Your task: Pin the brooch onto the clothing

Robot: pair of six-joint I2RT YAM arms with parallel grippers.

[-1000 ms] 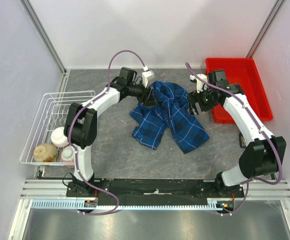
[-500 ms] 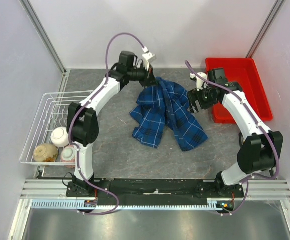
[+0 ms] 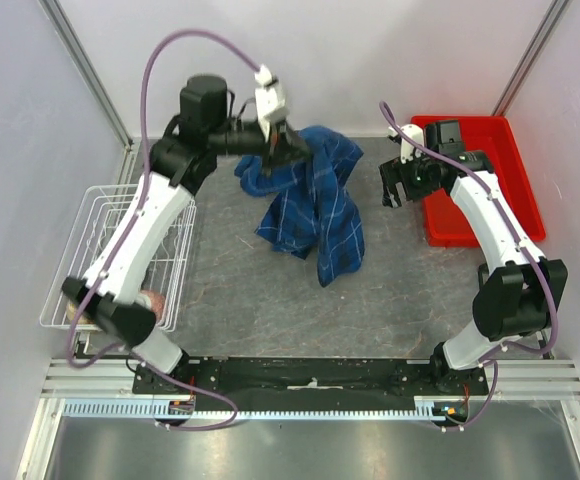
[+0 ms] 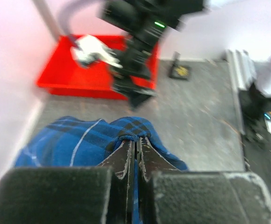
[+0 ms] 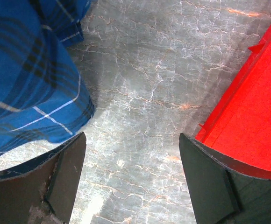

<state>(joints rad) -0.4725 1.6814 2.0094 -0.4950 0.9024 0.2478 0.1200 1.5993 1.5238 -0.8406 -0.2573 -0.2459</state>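
Closed jaws of the left arm [image 3: 146,226] are pinching the clothing [image 3: 315,205] aloft, its length hanging toward 6 o'clock, while open jaws of the right arm [image 3: 490,215] are hovering at its 3 o'clock; what looks like the brooch is showing near the red bin.

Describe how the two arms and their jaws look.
The left arm and right arm have white shells with black joints and a purple cable looping along each. Jaws are black and wedge-shaped, scuffed pale at the edges.
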